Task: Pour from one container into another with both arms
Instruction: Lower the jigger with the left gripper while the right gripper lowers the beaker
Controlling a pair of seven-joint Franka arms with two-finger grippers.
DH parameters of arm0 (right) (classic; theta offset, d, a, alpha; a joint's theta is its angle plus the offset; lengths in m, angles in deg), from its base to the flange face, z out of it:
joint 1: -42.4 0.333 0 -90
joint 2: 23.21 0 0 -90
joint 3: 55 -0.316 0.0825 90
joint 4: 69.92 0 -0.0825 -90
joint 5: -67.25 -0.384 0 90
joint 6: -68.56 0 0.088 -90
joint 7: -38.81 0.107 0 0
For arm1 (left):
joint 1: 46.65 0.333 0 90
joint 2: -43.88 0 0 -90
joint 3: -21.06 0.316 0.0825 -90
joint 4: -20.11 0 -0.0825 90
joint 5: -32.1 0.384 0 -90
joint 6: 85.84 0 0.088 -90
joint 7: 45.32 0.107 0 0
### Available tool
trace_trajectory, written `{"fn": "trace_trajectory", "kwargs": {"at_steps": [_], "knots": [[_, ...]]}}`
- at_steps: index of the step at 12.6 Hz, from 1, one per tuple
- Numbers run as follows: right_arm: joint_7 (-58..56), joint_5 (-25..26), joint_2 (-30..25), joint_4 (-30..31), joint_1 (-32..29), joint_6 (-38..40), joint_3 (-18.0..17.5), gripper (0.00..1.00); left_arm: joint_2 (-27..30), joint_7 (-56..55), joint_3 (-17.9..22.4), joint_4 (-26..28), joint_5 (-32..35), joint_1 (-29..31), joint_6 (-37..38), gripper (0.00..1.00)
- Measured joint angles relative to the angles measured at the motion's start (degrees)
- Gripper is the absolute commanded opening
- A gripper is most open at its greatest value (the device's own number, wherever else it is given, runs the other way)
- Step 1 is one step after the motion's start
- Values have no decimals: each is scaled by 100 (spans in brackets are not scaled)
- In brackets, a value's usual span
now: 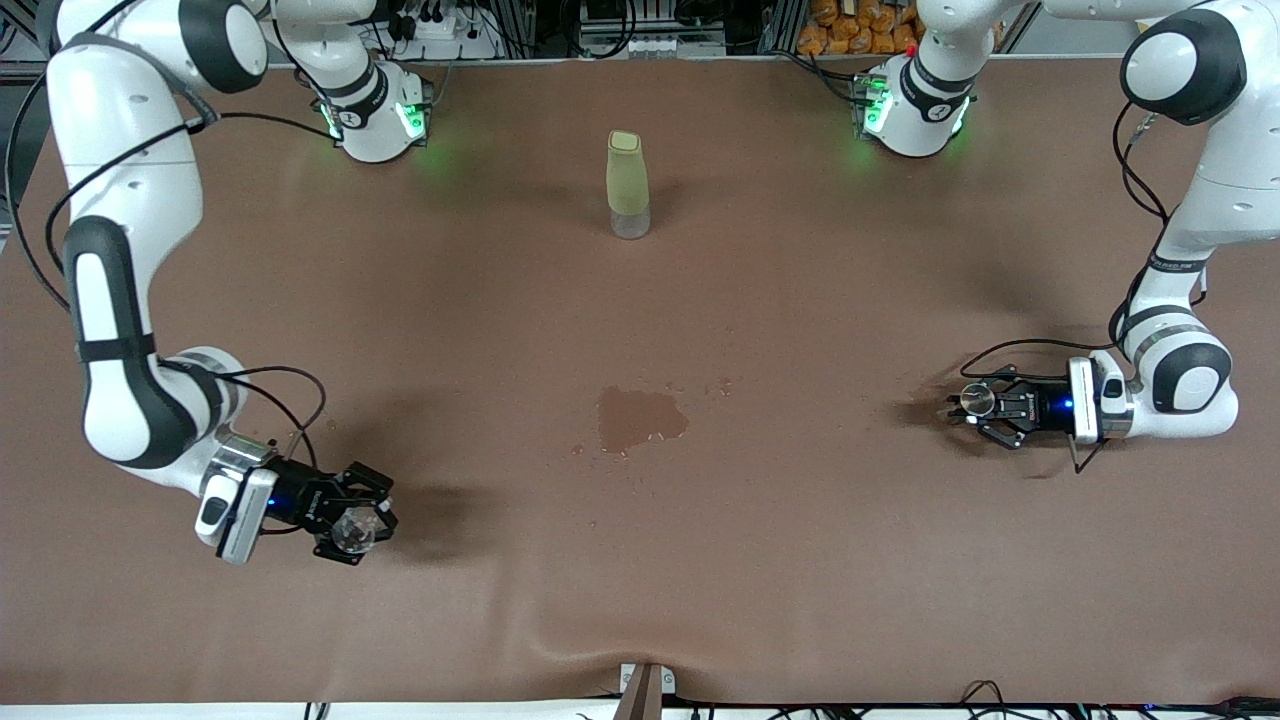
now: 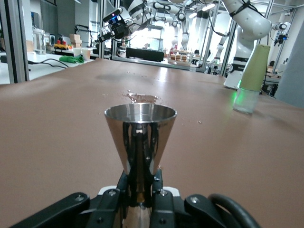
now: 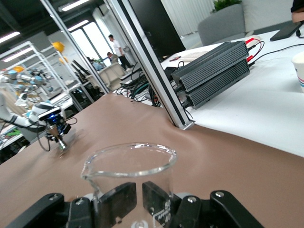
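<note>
While both containers are gripped and held upright, the pouring is already over, and the two arms hang well apart, so setting both vessels down and letting go seems left to do. Nearest the front camera, the right gripper (image 1: 352,527) is closed on a clear glass beaker with a pouring lip (image 3: 129,176), held low over the brown table covering (image 1: 800,560) toward the right arm's end, its wrist roughly level. Farther from that camera, a dark wet patch (image 1: 640,418) stains the middle of the covering. Toward the left arm's end, the left gripper (image 1: 975,405) clamps a shiny conical metal cup (image 2: 140,137), forearm bent low. Farthest from the camera stands a pale yellow-green bottle with a clear base (image 1: 628,186).
</note>
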Motion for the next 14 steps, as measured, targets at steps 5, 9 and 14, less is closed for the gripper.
{"fn": "trace_trajectory", "kwargs": {"at_steps": [5, 9, 14], "knots": [[-1236, 446, 544, 1, -776, 1031, -2, 0, -179, 547, 56, -15, 31, 63, 87, 46], [-2117, 868, 828, 5, -1221, 1152, -2, 0, -285, 565, 82, -8, 36, 112, 92, 100], [-2694, 1081, 1186, 1, -1658, 1445, -5, 0, -305, -702, 378, -403, 736, 274, 97, 100]]}}
